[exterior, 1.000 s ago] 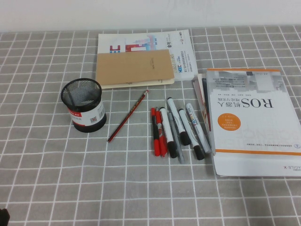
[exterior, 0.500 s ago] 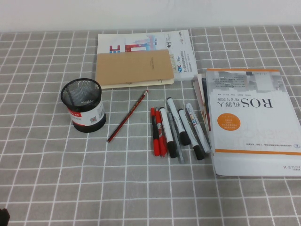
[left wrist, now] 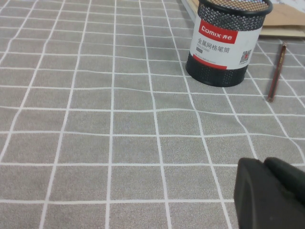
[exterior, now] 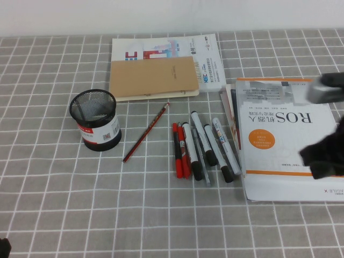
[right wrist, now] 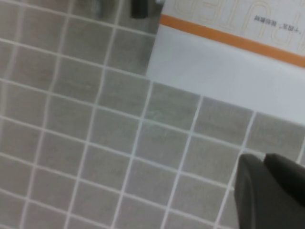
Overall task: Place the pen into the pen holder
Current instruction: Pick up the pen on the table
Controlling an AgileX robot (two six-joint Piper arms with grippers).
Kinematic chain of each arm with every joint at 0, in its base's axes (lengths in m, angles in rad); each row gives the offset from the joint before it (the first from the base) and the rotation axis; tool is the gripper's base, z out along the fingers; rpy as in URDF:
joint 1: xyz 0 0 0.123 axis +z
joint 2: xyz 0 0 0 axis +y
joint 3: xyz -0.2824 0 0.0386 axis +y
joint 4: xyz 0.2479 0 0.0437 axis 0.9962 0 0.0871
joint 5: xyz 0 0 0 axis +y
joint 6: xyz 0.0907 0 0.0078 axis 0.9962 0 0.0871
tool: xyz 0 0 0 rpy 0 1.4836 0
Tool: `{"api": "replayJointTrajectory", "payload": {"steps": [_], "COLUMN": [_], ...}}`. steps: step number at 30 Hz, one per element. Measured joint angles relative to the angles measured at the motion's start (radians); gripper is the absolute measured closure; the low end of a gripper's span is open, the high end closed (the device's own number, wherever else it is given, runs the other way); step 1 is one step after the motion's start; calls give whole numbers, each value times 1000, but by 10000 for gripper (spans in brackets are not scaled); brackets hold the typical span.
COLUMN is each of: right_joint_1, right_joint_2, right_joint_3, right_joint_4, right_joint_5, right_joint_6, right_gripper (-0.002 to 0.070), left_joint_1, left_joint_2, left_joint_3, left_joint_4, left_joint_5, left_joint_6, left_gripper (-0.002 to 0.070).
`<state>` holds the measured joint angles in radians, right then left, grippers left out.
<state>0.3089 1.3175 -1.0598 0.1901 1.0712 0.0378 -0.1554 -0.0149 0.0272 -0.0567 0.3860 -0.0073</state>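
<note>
- The pen (exterior: pixel 200 137) lies flat on the surface (exterior: pixel 64 193) in the marker row, long axis running near-to-far, black cap nearest the robot.
- The pen holder (exterior: pixel 95 120) stands upright, well left.
- Right tool (exterior: pixel 322 161) hovers over the book (exterior: pixel 287 137); left tool (left wrist: pixel 271 195) is low near the surface's near-left corner.

The pen (exterior: pixel 197 151) lies hemmed in within a tight row of markers, red markers (exterior: pixel 180 150) touching on its pen-holder side and more black-capped markers (exterior: pixel 217 146) on the other, with the ROS book (exterior: pixel 290 137) just beyond them. Between the row and the pen holder (exterior: pixel 95 120) only a thin red pencil (exterior: pixel 145 133) crosses the bare table (exterior: pixel 64 199); the holder's mouth is open from above. The right hand (exterior: pixel 325 156) is over the book's outer edge, the left hand (left wrist: pixel 271 193) low over the near left table.
</note>
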Motion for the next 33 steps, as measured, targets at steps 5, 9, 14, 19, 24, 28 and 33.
{"api": "replayJointTrajectory", "payload": {"steps": [5,9,14,19,24,28,33], "right_joint_1": [113,182,227,250,253,253,253], "right_joint_2": [175,296,488,631,745,812,867], "right_joint_3": [-167,-325,-555,-739,-851,-877,-877], "right_joint_4": [-112,-171,-228,-239,-237,-243,-262], "right_joint_5": [24,76,147,152,154,154,154], "right_joint_6": [60,101,119,121,121,121,104], "right_gripper": [689,689,680,562,380,360,358], "left_joint_1": [0,0,0,0,0,0,0], "left_joint_2": [0,0,0,0,0,0,0], "left_joint_3": [0,0,0,0,0,0,0], "left_joint_4": [0,0,0,0,0,0,0], "left_joint_5": [0,0,0,0,0,0,0], "left_joint_6": [0,0,0,0,0,0,0], "left_gripper": [680,680,680,680,680,680,680]}}
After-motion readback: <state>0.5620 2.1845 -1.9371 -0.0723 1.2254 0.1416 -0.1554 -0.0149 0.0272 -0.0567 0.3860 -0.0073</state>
